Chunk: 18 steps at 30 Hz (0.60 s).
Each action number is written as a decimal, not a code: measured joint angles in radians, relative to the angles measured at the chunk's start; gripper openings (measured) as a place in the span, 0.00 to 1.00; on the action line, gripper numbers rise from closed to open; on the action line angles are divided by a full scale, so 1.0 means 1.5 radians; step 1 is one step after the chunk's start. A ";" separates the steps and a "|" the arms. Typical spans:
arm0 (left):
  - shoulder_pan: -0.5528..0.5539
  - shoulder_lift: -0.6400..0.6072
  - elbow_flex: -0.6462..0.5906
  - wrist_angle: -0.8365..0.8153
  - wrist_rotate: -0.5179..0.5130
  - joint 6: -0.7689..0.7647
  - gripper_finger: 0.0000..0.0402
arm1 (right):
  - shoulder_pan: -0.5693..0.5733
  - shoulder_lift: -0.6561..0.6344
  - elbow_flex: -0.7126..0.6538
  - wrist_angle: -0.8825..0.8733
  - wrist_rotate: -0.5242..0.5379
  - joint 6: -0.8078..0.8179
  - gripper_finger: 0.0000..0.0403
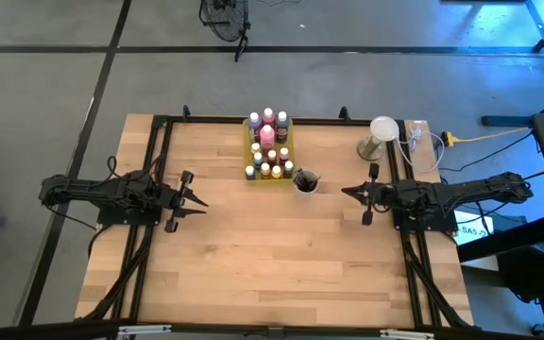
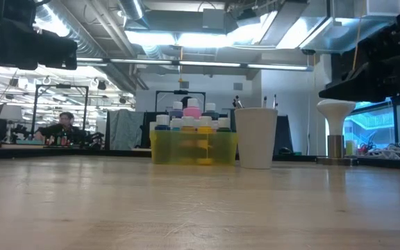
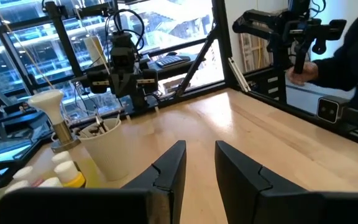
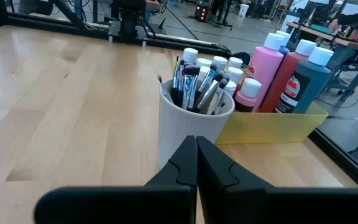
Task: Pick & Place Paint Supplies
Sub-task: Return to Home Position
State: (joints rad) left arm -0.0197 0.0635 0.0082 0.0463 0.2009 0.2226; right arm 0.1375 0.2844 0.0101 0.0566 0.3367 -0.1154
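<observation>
Nothing is being carried at the moment. The left gripper (image 3: 199,148) is hanging over the left side of the tabletop (image 1: 253,255) with its fingers (image 3: 169,168) standing apart and nothing between them. The right gripper (image 4: 196,144) is hovering on the right side, pointing at the cup (image 4: 188,127), with its fingers (image 4: 182,163) pressed together on nothing.

The paint bottles (image 1: 268,149) are standing upright and packed close in the yellow tray (image 4: 272,127) at the far middle of the tabletop. The brushes (image 4: 194,84) are bunching in the cup just beside the tray, dark bristle tips up.

I'm guessing the bottles are light, stiff plastic with smooth round walls, so they're likely slipping under a shallow pinch. With the bottles crowding each other like this, only the caps and necks are offering room for fingers, and the tall pink bottle (image 4: 269,65) is looking the easiest to reach.

The brushes are looking thin, light and rigid along the handle but soft at the hairs. A hold on the bare handle below the tip would be sparing the bristles. The cup looks light too, so a sideways tug on one brush is risking tipping it.
</observation>
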 joint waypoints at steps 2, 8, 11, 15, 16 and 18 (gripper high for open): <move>0.000 0.000 0.000 0.000 0.000 0.000 0.20 | 0.000 0.000 0.000 0.000 0.000 0.000 0.00; 0.000 0.000 0.000 0.001 0.000 0.000 0.21 | 0.000 0.000 0.000 0.000 0.000 0.002 0.00; 0.000 0.000 0.000 0.001 0.000 0.000 0.21 | 0.000 0.000 0.000 0.001 0.000 0.002 0.00; 0.000 0.000 0.000 0.001 0.000 0.000 0.20 | 0.000 0.000 0.000 0.001 0.000 0.002 0.00; 0.000 0.000 0.000 0.001 0.000 0.000 0.21 | 0.000 0.000 0.000 0.001 0.000 0.002 0.00; 0.000 0.000 0.000 0.001 0.001 0.000 0.21 | 0.000 0.000 0.000 0.001 0.000 0.002 0.00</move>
State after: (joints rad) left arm -0.0197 0.0635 0.0082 0.0475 0.2016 0.2222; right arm 0.1375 0.2844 0.0101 0.0578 0.3370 -0.1127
